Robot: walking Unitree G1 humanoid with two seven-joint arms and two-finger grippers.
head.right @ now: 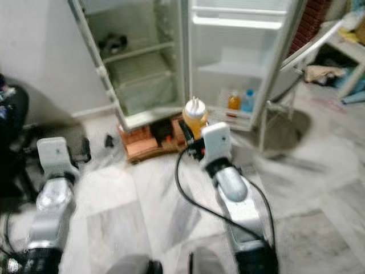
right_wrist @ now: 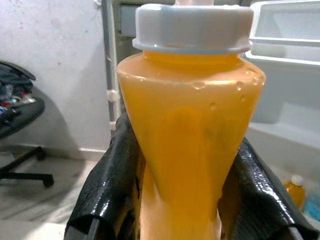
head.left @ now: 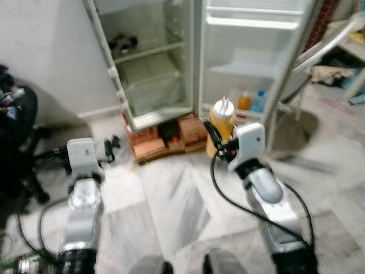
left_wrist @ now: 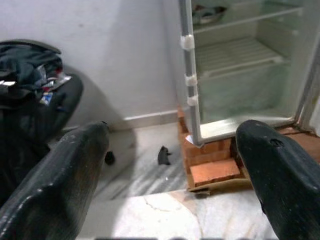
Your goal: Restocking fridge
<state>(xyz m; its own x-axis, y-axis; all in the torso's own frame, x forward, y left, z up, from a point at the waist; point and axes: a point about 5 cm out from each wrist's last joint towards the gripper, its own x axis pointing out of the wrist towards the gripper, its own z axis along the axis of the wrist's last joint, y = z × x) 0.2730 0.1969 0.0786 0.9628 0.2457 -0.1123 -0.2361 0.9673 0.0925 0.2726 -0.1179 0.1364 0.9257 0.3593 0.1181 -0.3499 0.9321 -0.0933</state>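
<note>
Blurred at top centre, our open fridge (head.left: 171, 63) shows a dark, unreadable shelf item (head.left: 122, 41). Our right gripper (right_wrist: 175, 200) clamps the orange bottle (right_wrist: 187, 130); our left gripper (left_wrist: 170, 165) gapes wide.

The fridge (head.left: 154, 63) is standing ahead on bricks (head.left: 165, 140), its door (head.left: 251, 57) swinging open to the right with two small bottles (head.left: 251, 101) sitting in the low door shelf. The right gripper (head.left: 219, 140) is holding a bottle (head.left: 222, 123) upright before that door, while the left gripper (left_wrist: 170, 165) is hanging to the left, fingers apart. A chair (head.left: 17, 131) is standing far left by the wall, and a table (head.left: 336, 40) is lying behind the door at far right.
</note>
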